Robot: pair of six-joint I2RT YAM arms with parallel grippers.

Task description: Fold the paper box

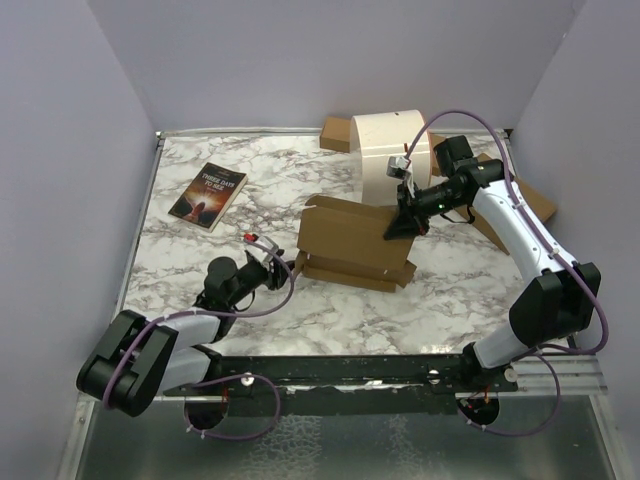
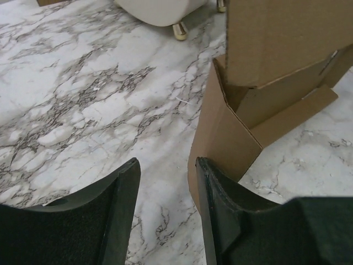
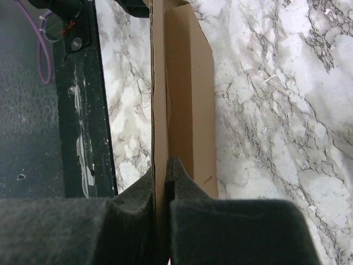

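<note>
Where right pincer (image 3: 161,168) clamps, paper box (image 3: 187,83) edge stands.

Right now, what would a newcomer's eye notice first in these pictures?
The half-folded paper box in the middle of the marble table stands out first, the right pincer shut on its raised panel. The left pincer hangs open beside the box's left flap. A book lies at the far left.

The only print to be read is on the book (image 1: 208,195), upper left of the overhead view. Pale capitals on its dark cover seem to say "THREE DAYS TO SEE" (small and slanted, so not certain). Finer lines beneath them are too blurred to make out.
</note>
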